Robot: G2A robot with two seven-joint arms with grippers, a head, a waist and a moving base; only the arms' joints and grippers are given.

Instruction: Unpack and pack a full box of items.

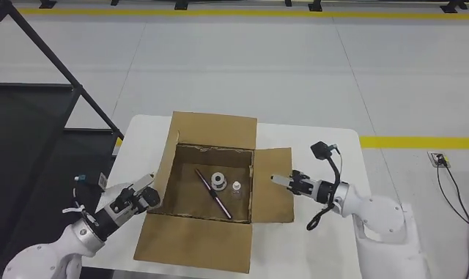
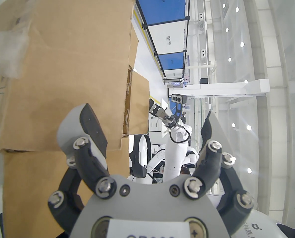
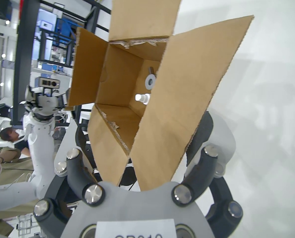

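On the white table [image 1: 322,140], the cardboard box [image 1: 212,129] is sitting open mid-frame. My left gripper [image 1: 150,185], lower left, and right gripper [image 1: 278,181], centre right, are moving, open, at its side flaps. A rod [image 1: 212,193], ring [image 1: 219,180] and bottle [image 1: 236,187] are lying inside. I'm judging that a finger snagging a flap could drag the box.
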